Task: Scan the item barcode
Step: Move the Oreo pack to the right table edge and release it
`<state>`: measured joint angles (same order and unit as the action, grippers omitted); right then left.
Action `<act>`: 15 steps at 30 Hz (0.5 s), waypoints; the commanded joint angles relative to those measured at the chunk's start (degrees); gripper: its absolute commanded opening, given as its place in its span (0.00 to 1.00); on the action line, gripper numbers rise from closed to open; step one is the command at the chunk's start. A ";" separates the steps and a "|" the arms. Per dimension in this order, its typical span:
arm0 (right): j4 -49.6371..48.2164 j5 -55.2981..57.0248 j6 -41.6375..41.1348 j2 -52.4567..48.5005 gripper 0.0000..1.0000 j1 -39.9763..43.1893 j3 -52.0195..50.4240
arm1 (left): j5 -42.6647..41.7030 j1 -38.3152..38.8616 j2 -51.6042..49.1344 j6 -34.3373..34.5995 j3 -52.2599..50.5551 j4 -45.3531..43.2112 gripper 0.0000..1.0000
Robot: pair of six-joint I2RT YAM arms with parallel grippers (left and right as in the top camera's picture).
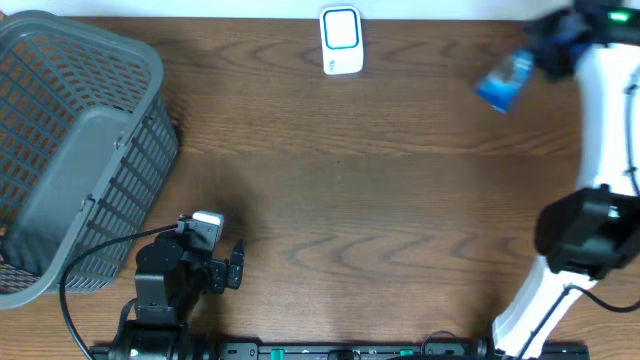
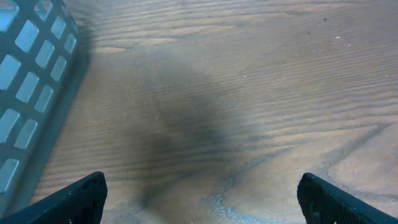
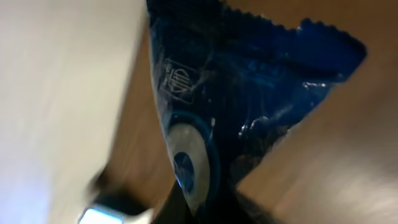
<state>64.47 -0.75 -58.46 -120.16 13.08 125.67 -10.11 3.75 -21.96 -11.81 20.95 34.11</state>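
Overhead view: the right tool [image 1: 548,45] is gripping a blue packet [image 1: 503,82], its jaws closed tight on one edge, and is holding it over the tabletop [image 1: 380,180] at the far right. The packet is hanging well apart from the white scanner [image 1: 340,40], which is standing at the far edge, near the centre. Pinching the packet by an edge is probably leaving its printed faces free to be shown to the scanner. Right wrist view: the crinkled packet is filling the frame, and no barcode is showing. The left tool [image 1: 235,268] is sitting wide open and empty at the near left, beside the grey basket [image 1: 150,60], seemingly parked out of the way.
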 commanded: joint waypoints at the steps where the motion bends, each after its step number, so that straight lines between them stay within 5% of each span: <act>1: 0.68 1.79 7.63 -1.81 0.02 6.91 -1.57 | 0.35 -0.15 0.31 0.50 -0.22 -0.02 0.98; 11: -9.57 2.14 13.38 -6.14 0.02 16.13 -8.63 | 0.35 -0.15 0.31 0.50 -0.22 -0.02 0.98; 15: -13.38 2.21 13.55 -6.84 0.11 16.09 -11.39 | 0.35 -0.15 0.31 0.50 -0.22 -0.02 0.98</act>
<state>52.03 1.06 -46.78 -126.26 29.43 115.74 -10.11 3.75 -21.96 -11.81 20.95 34.13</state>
